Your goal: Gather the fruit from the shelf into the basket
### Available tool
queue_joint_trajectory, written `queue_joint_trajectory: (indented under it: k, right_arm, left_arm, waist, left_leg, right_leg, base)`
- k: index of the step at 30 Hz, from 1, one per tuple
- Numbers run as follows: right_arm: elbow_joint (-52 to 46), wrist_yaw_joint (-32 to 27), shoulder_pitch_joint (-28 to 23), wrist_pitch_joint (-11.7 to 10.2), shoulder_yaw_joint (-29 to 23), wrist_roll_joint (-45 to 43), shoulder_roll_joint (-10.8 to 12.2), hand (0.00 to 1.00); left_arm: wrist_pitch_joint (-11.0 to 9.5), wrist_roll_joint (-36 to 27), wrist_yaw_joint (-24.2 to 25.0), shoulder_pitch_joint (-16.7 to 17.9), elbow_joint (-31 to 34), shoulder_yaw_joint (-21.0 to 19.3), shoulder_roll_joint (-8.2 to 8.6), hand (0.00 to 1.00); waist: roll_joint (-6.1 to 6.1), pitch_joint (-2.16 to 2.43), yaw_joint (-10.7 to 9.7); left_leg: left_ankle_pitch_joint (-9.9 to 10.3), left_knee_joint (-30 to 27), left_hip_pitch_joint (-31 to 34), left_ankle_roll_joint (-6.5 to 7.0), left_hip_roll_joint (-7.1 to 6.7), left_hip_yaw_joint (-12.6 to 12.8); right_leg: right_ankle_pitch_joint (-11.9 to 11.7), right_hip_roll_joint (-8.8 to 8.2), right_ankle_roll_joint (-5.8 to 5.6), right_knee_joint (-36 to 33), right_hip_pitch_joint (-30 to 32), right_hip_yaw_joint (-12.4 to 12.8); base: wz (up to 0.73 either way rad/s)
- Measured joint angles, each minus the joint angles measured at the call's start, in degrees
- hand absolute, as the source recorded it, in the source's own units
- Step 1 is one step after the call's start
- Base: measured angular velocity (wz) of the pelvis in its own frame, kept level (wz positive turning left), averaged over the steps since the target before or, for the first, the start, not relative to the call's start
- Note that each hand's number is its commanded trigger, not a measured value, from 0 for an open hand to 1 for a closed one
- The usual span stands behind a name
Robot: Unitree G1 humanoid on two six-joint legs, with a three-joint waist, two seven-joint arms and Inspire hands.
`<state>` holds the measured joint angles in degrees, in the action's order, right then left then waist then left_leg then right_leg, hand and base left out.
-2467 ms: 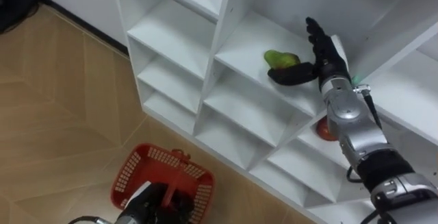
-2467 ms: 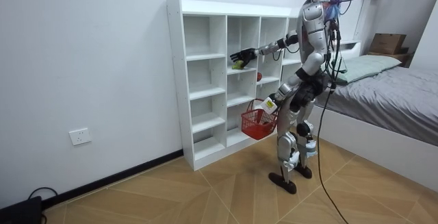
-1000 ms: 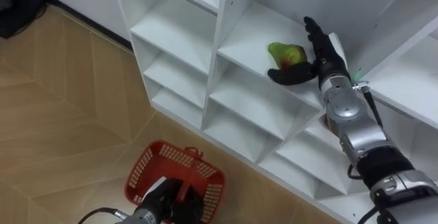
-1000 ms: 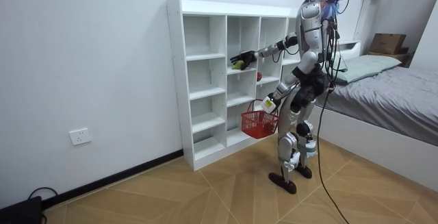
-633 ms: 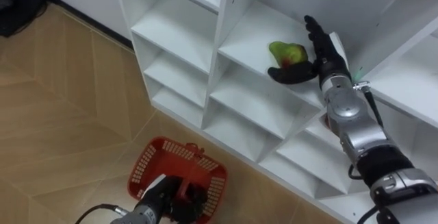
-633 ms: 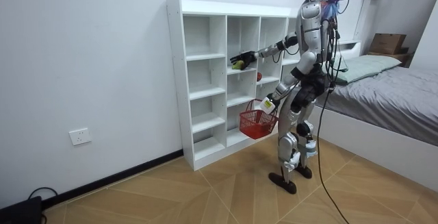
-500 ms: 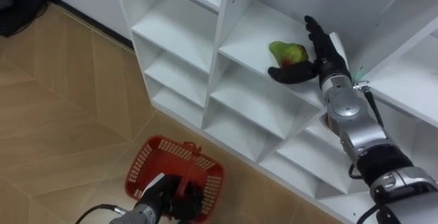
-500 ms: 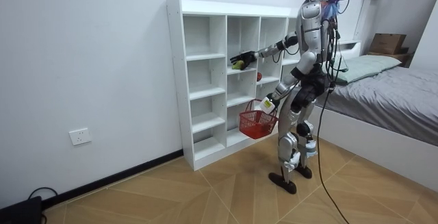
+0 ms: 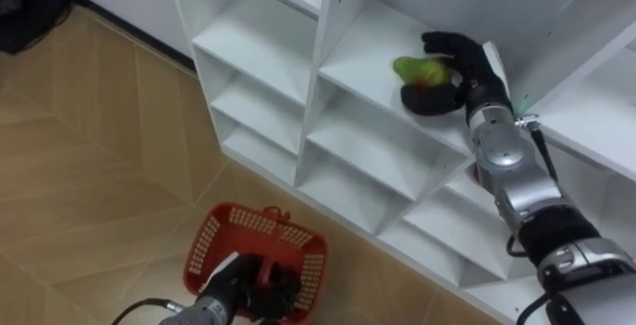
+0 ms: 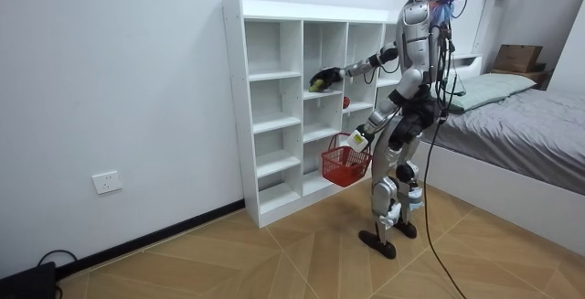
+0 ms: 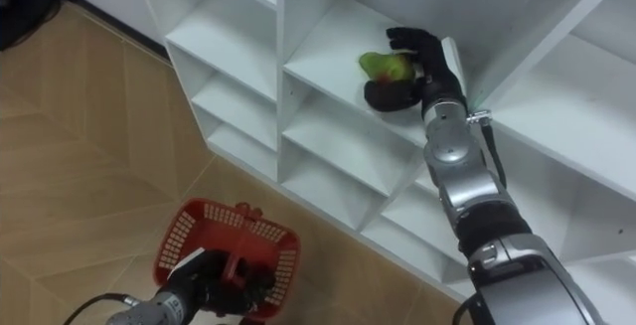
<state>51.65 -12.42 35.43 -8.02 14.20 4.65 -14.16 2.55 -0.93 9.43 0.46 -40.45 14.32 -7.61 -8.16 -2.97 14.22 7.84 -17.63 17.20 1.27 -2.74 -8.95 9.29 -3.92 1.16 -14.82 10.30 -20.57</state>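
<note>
Position: the robot stands upright on the wood floor directly before the white shelf unit (image 10: 239, 80), with a bed behind it at the room view's right. Bare floor lies open to the room view's left of it.

Right arm: stretched out level into a middle-column compartment, top row. That compartment has free height above the arm. Bare shelf board (image 9: 360, 39) lies to the robot's left. The upright divider (image 9: 556, 47) stands close on the robot's right of the wrist.

Right hand (image 9: 467, 75): fingers raised above the green fruit (image 9: 413, 69), thumb beneath it on the near side, the hand still mostly open and closing, not yet gripping it. The fruit is green with a red flush. It sits toward the front half of the board, short of the front edge. It still rests on the board.

Left hand (image 9: 231, 287): low beside the thigh, fingers wrapped round the handle of the red basket (image 9: 212, 238). The basket hangs clear of the floor, just in front of the lower shelves.
</note>
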Motion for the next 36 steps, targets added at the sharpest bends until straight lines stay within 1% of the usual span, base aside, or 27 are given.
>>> queue_joint_trajectory:
  k: [3,10,14,19,26,31,36]
  right_arm:
    - [-0.02,-0.1,0.0,-0.13,-0.01,-0.02,0.0,1.0]
    - [-0.01,-0.73,0.01,-0.33,-0.48,0.09,0.01,1.0]
    - [0.37,-0.96,0.05,-0.7,-0.46,0.01,0.02,1.0]
    - [1.28,-1.84,0.5,-0.84,-0.46,0.21,0.05,1.0]
    - [1.8,0.24,0.51,-0.6,-0.44,-0.37,0.41,1.0]
    - [1.63,0.64,0.47,-0.22,-0.45,-0.89,0.68,1.0]
    - [1.21,1.35,0.4,0.3,-0.42,-1.45,1.04,1.0]
  left_arm:
    - [0.0,-1.57,-0.02,-0.02,0.0,0.03,0.02,1.0]
    - [0.0,-2.36,-0.03,-0.04,0.0,0.1,0.01,1.0]
    - [0.0,-4.07,-0.03,-0.14,0.0,0.16,0.02,1.0]
    - [0.0,-4.17,-0.05,-0.13,-0.01,0.19,0.02,1.0]
    - [0.0,-5.69,-0.04,-0.13,-0.17,0.75,0.0,1.0]
    - [-0.01,-5.65,-0.04,-0.11,-0.44,0.79,0.01,1.0]
    - [-0.02,-5.54,-0.25,-0.24,-1.51,0.79,0.18,1.0]
  waist:
    - [0.01,0.01,0.0]
    - [0.08,0.04,0.16]
    - [0.12,0.06,0.25]
    - [0.33,0.05,0.28]
    - [1.06,0.11,0.19]
    - [1.11,0.15,0.04]
    - [1.48,0.35,-0.16]
  left_leg:
    - [0.0,0.0,0.0,0.0,0.0,0.0]
    - [-0.01,-0.03,-0.06,0.01,0.01,0.1]
    - [-0.01,-0.02,-0.12,0.02,0.0,0.07]
    - [-0.01,-0.05,-0.23,0.02,-0.04,0.03]
    - [-0.01,0.08,-0.88,0.03,-0.04,0.08]
    - [-0.02,-0.05,-1.11,0.04,-0.01,0.2]
    - [-0.01,-0.01,-1.52,0.05,0.02,0.38]
  right_leg:
    - [0.0,0.0,0.0,0.0,0.0,0.0]
    - [-0.05,-0.02,0.0,0.0,0.01,-0.04]
    - [-0.08,-0.01,-0.01,-0.01,-0.05,-0.11]
    - [-0.09,-0.01,-0.03,0.0,-0.18,-0.05]
    - [-0.1,-0.06,-0.06,0.01,-0.68,-0.05]
    - [-0.1,-0.06,-0.06,0.02,-0.77,-0.03]
    - [-0.09,-0.1,-0.07,-0.01,-0.98,0.1]
  base:
    - [0.0]
    - [0.0]
    - [0.0]
    - [0.0]
    - [0.0]
    - [0.0]
    - [0.0]
